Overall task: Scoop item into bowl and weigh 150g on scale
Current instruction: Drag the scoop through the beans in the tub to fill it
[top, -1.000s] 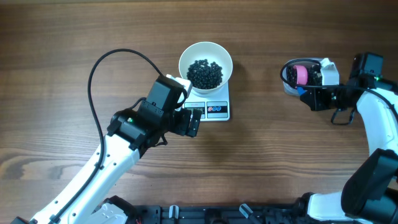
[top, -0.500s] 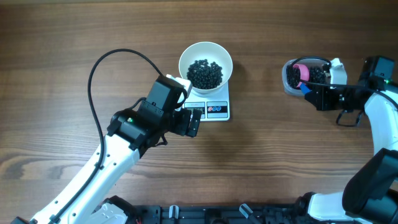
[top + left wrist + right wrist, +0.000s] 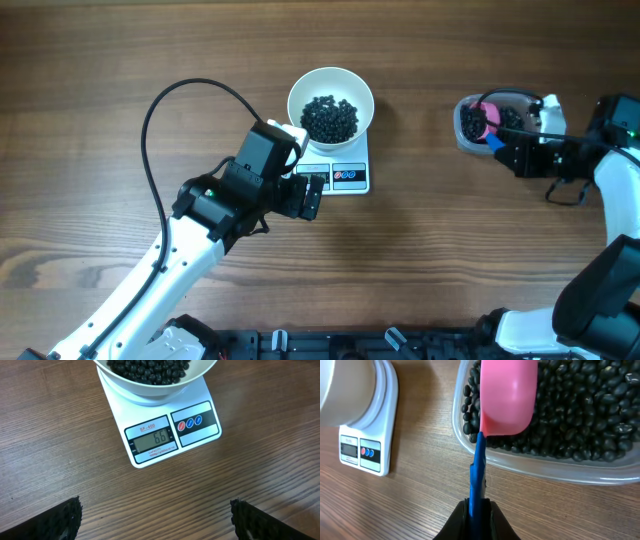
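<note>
**Overhead view.** A brown wooden table [image 3: 120,60] carries a white rectangular digital scale [image 3: 345,176] at upper centre of the frame. A white round bowl [image 3: 331,84] stands on the scale. A dark heap of small round black beads [image 3: 330,118] lies in the bowl. The left gripper [image 3: 312,196] sits just left of the scale's display edge. At upper right, a clear plastic tub [image 3: 462,135] holds more of the beads. The right gripper [image 3: 497,143] is at the tub's lower right side and holds a pink plastic scoop [image 3: 473,120], whose cup lies over the tub.

**Left wrist view.** The scale fills the upper centre and its display reads 66. The bowl with its beads is cut off by the top edge. The black fingertips [image 3: 65,517] show in the two lower corners. The jaws stand wide, with only bare table between them.

**Right wrist view.** At lower centre the jaws are clamped narrow on the scoop's blue handle [image 3: 477,475]. The pink cup rests over the beads at the tub's left end. Whether the cup is loaded cannot be told. The scale and bowl lie at the left edge, well apart from the tub.
</note>
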{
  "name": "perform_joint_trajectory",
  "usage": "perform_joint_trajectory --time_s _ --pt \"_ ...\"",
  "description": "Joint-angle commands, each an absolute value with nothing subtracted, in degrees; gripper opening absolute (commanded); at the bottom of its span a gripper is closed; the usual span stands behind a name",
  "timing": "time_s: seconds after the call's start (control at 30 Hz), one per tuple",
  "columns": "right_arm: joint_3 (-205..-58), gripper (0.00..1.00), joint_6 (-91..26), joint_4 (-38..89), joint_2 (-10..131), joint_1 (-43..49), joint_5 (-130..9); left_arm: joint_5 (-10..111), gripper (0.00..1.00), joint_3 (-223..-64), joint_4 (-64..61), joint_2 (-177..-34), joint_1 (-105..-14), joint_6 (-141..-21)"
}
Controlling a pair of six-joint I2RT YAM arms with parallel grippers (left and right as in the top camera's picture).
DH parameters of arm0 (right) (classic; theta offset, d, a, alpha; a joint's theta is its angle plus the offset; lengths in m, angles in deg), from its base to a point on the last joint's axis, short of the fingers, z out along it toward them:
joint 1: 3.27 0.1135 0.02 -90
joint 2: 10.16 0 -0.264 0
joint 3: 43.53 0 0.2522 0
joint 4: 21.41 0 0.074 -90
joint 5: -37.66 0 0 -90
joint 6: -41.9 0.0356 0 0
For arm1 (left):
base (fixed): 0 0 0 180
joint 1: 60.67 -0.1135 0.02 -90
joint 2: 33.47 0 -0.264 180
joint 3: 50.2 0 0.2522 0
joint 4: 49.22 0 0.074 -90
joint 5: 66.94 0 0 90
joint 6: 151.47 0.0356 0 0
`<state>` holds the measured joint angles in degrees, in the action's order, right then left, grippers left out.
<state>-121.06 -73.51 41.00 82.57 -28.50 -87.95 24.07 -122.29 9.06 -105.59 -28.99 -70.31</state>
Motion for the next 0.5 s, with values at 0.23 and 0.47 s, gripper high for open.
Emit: perform_joint_trajectory --time_s 0.23,0.47 --pt "-120.6 0.04 -68.1 40.8 83.3 -30.0 -94.3 24.6 1.00 -121.6 8.9 -105.7 -29.4 -69.6" --pt "-120.6 0.04 -61.4 41.5 83.3 -30.0 -95.6 24.6 1.00 -121.6 8.9 -105.7 -29.4 -69.6"
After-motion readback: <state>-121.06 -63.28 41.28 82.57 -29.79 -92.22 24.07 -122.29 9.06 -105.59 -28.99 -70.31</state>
